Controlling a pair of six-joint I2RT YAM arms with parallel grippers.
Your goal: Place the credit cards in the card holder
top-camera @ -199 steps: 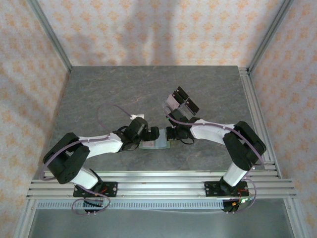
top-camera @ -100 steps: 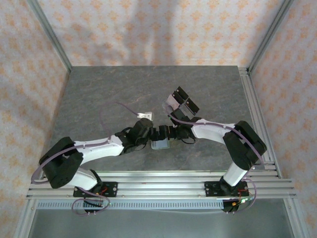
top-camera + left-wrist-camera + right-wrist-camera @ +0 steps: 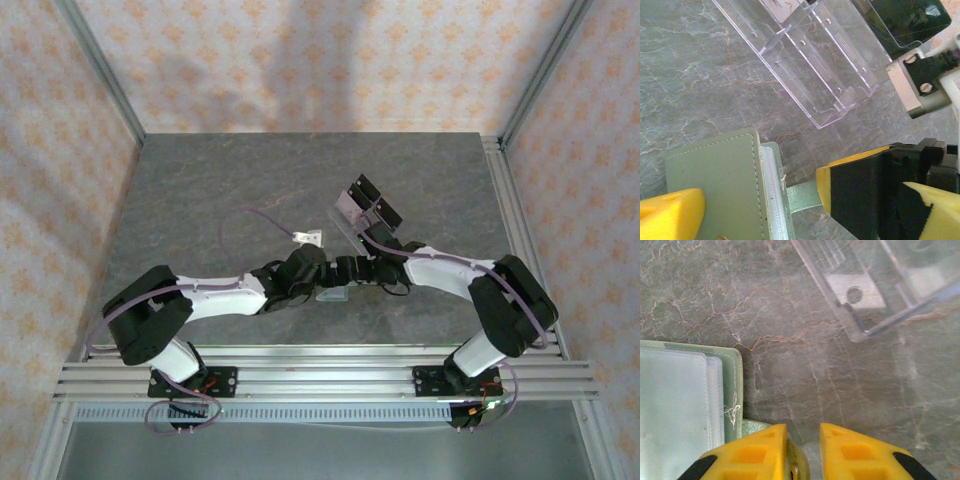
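The sage-green card holder (image 3: 330, 293) lies on the table between both wrists. In the left wrist view its stitched cover (image 3: 715, 180) sits at the lower left, with a pale inner edge and the snap tab (image 3: 802, 197) sticking out to the right. My left gripper (image 3: 800, 205) is open wide, straddling the tab. My right gripper (image 3: 802, 452) has its yellow fingers (image 3: 747, 452) slightly apart; the tab leans against the left one. Pale clear sleeves (image 3: 672, 410) show inside the holder. A pale credit card (image 3: 785, 6) rests in the clear stand.
A clear acrylic stand with black panels (image 3: 365, 210) stands just behind the grippers; its corner shows in the right wrist view (image 3: 865, 315). The right gripper's black and yellow finger (image 3: 865, 195) crowds the left wrist view. Aluminium rails (image 3: 520, 230) border the table's right side.
The left arm has stretched right and closed in on the card holder, which shifted slightly right. The right gripper's jaws have parted from the snap tab.
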